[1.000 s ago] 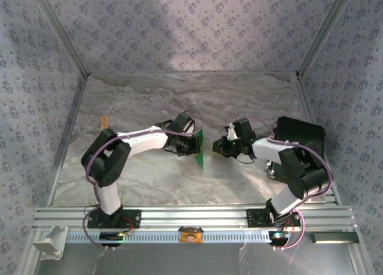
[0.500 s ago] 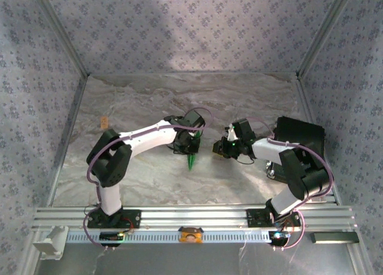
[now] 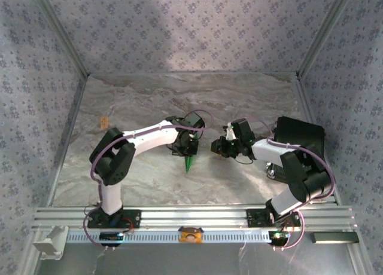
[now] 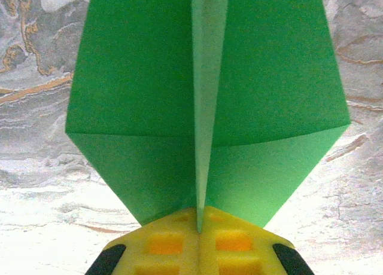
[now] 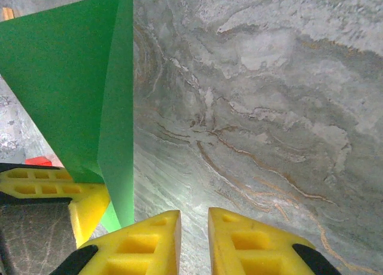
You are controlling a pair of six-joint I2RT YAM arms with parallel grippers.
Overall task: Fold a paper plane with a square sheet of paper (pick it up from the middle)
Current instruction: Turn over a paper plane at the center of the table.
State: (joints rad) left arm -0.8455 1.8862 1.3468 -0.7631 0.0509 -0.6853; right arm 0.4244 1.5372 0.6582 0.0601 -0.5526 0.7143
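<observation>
Green paper plane (image 4: pixel 203 107), centre crease clamped between shut jaws of left gripper (image 4: pixel 199 221); toward its 2 o'clock, right gripper (image 5: pixel 194 224), jaws slightly apart, above marbled desk (image 5: pixel 269 107).

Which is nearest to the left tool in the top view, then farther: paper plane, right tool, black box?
1. paper plane, held in the left tool.
2. right tool, just to its right.
3. black box, at the far right edge.
</observation>
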